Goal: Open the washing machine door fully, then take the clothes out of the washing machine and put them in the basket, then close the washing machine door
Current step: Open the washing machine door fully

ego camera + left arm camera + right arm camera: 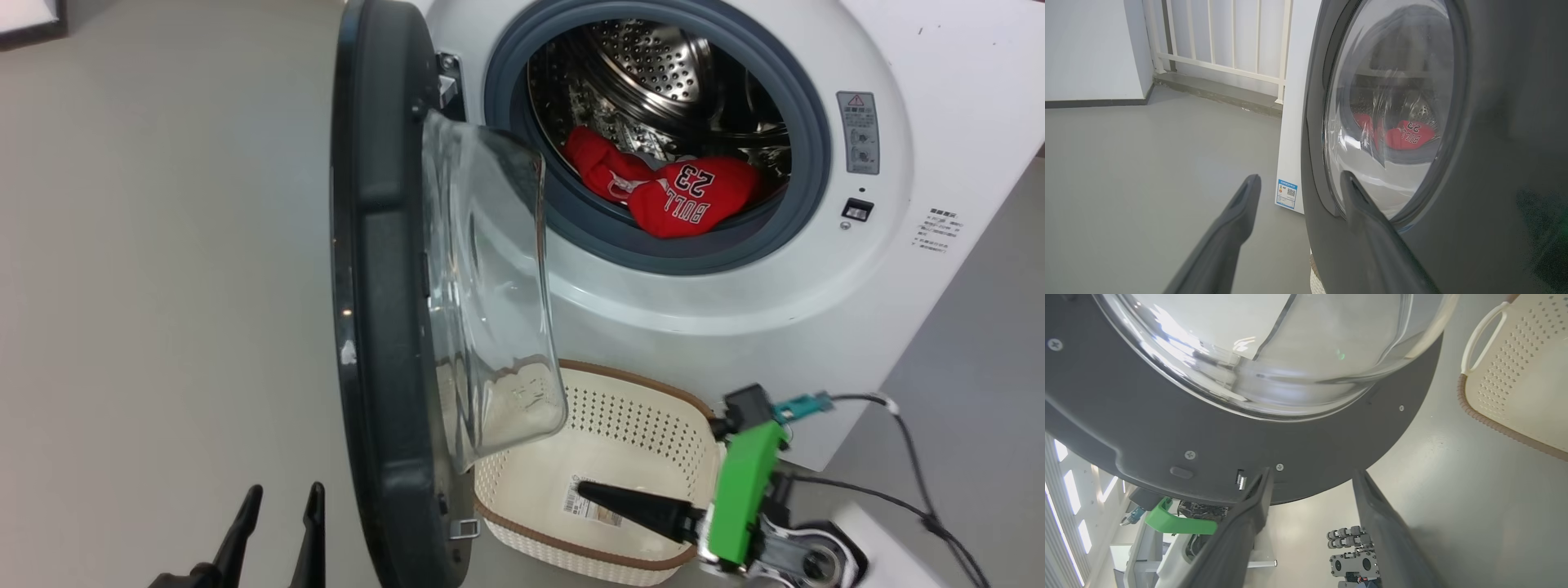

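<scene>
You have the washing machine [939,122] standing open. The washing machine door [384,286] is swung out from the machine's left side and meets the head camera almost edge-on, its glass bowl bulging back toward the opening. I judge the first step done or nearly done, though I cannot tell whether the hinge has more travel.

The basket [645,425] sits on the floor just in front of the machine, below the opening. It holds nothing but the paper label [584,500] on its bottom. The clothes [686,204] lie inside the machine, heaped at the bottom front of the drum against the grey gasket, with the "BULL 23" jersey on top. So unloading has not begun, and closing the door comes after that.

Your right gripper [1312,475] is low in front of the machine, over the basket and aimed at the door's lower inner rim. Its fingers are spread apart and hold nothing. One tip lies against or just short of that rim, and I cannot tell which. Your left gripper [286,490] hangs on the far side of the door from the machine's opening, close to the black outer face. Its fingers are parted too, with nothing between them.

The floor [163,245] around the machine is smooth, bare grey. Beyond the machine's left side are a white wall with dark skirting and a white railing [1229,41]. A dark cable [922,490] from your right gripper's wrist camera hangs above the floor to the machine's right. A small blue label [1287,194] sits low on the machine.
</scene>
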